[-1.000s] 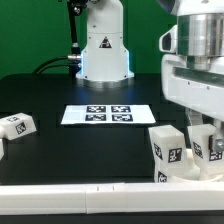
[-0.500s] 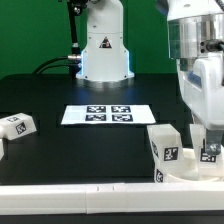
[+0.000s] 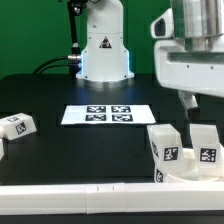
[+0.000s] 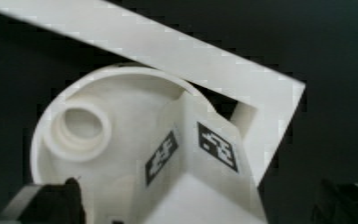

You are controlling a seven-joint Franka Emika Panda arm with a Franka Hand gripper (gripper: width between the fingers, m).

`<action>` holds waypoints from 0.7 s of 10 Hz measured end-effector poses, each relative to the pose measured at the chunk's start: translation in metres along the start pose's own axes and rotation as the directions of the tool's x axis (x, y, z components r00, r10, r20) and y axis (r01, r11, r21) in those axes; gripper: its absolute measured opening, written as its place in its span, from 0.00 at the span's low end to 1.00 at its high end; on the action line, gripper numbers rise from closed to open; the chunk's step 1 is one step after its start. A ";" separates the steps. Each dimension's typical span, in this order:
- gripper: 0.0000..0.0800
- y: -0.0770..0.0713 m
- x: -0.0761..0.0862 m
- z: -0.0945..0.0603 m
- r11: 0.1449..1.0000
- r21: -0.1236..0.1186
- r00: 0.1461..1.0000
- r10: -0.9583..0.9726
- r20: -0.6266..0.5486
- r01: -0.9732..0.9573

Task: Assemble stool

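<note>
One arm [image 3: 196, 45], end effector [image 3: 193, 101] hovering above stool [image 3: 167, 150]

stool legs [image 3: 165, 148] white w/ blk-&-wht square tags; seat [image 4: 131, 100] white w/ tagged rim. marker board [image 3: 108, 114] white, four blk/wht tags. table [image 3: 90, 150] black. backdrop [image 3: 30, 20] green.

A black table [image 3: 60, 150] carried the marker board [image 3: 108, 114] at its middle, in front of the arm's white base [image 3: 104, 50]. Toward the exterior view's left a loose leg [image 3: 17, 125] lay on its side, well apart from the rest. At the exterior view's right two tagged legs, the left [image 3: 166, 148] and the right [image 3: 206, 145], stood upright side by side on the seat [image 3: 186, 174]. The gripper [image 3: 192, 98] hung above them, touching neither. A white rail [image 3: 80, 190] ran along the front edge.
</note>
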State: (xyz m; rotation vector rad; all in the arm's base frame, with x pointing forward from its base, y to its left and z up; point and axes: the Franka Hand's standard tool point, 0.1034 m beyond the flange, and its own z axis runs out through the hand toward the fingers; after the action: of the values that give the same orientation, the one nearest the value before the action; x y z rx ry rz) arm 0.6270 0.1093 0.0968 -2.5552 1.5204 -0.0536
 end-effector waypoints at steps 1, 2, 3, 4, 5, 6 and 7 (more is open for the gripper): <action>0.81 0.001 0.000 0.002 0.999 -0.003 0.999 -0.041 -0.001 0.041; 0.81 0.002 0.000 0.003 0.995 -0.004 0.995 -0.100 -0.001 0.100; 0.81 0.002 0.001 0.003 0.988 -0.005 0.988 -0.155 -0.001 0.155; 0.81 0.002 0.002 0.001 0.957 -0.013 0.957 -0.290 0.004 0.290; 0.81 0.000 0.006 -0.009 0.861 -0.031 0.862 -0.507 0.025 0.507; 0.81 -0.001 0.006 -0.010 0.740 -0.044 0.741 -0.670 0.047 0.671; 0.81 -0.005 0.005 -0.009 0.647 -0.046 0.649 -0.759 0.058 0.761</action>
State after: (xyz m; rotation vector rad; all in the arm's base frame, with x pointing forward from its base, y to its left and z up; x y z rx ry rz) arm 0.6321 0.1061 0.1063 -3.0270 0.3137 -0.0619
